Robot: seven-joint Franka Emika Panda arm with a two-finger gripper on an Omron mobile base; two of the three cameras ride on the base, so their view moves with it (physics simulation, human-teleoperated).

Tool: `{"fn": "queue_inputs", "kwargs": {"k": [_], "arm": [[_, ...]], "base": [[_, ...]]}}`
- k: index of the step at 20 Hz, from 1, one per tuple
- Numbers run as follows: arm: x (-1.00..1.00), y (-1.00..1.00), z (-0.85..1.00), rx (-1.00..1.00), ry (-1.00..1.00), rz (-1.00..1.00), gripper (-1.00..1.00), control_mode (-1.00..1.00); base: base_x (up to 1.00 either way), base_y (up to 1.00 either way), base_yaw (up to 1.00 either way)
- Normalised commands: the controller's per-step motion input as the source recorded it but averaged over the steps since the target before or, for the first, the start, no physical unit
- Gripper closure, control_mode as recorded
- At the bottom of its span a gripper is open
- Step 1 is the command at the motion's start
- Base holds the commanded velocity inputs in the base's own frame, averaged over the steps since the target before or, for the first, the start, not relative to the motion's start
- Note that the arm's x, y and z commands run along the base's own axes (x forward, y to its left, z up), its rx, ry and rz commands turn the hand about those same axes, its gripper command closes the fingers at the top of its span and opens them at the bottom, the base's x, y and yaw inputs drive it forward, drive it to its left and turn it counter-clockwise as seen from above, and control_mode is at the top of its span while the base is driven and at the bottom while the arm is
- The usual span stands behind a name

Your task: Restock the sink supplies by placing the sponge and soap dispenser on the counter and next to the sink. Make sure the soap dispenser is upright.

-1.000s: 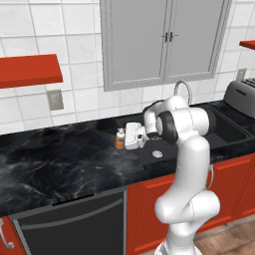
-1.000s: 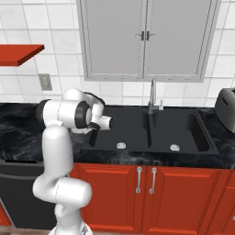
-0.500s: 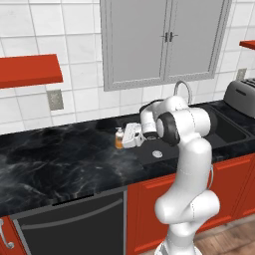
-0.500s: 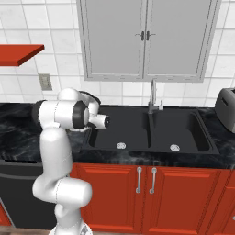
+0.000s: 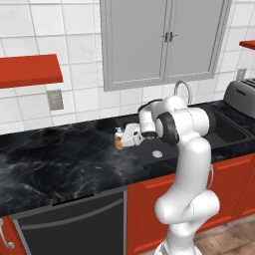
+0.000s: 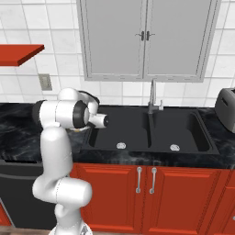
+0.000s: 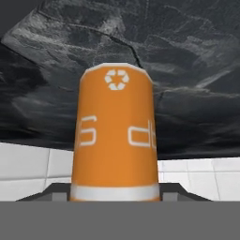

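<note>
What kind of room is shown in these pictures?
A kitchen, rendered rather than real: a black double sink with a chrome faucet set in a marble counter over red cabinets, and a toaster at the right.

A: What lines the wall?
B: White square tiles [image 5: 79, 47], with a grey double-door cabinet [image 5: 164, 42] hung above and a red shelf [image 5: 27, 69] at the left, an outlet plate [image 5: 55, 99] under it.

A: And lower down?
B: Red cabinet doors [image 6: 147, 193] with silver handles, a dark dishwasher front [image 5: 74, 226], and a toaster [image 6: 226, 103] at the far right.
</note>
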Motion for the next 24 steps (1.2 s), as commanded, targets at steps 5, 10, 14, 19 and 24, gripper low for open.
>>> {"fn": "queue_inputs", "kwargs": {"k": [5, 10, 14, 19, 24], "arm": [[0.00, -0.01, 0.01, 0.00, 0.00, 0.00, -1.00, -1.00], [0.00, 0.00, 0.03, 0.00, 0.00, -0.01, -1.00, -1.00], [0.00, 0.00, 0.16, 0.00, 0.00, -0.01, -1.00, -1.00], [-0.15, -0.07, 0.33, 0.00, 0.00, -0.02, -1.00, -1.00], [-0.72, -0.09, 0.40, 0.01, -0.04, 0.00, -1.00, -1.00]], "base": [[0.00, 0.00, 0.00], [0.00, 0.00, 0.00], [0.00, 0.00, 0.00], [0.00, 0.00, 0.00], [0.00, 0.00, 0.00]]}}
